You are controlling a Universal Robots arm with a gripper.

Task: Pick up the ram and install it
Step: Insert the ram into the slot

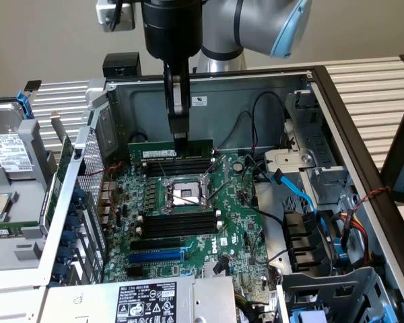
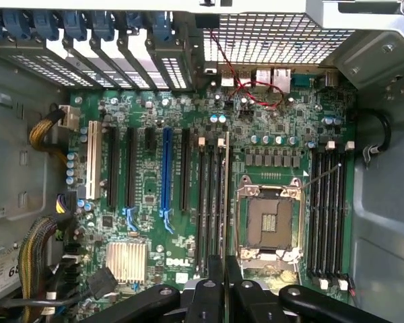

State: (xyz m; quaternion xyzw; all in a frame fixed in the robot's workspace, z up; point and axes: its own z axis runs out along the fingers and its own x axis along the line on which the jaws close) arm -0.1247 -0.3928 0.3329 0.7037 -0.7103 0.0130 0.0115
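Ram (image 1: 151, 149) clamped in gripper (image 1: 180, 137) inside open computer case (image 1: 363, 168).
Jaws are closed on the stick's upper edge. It stands level on its long edge at the black memory slots (image 1: 178, 165) beside the CPU socket (image 1: 183, 195). Seating cannot be confirmed.

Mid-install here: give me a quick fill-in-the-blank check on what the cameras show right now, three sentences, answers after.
1. The gripper is shut on the ____.
2. The longest expansion slot is coloured ____.
3. The white logo on the motherboard reads ____.
Missing words: ram; blue; DELL.
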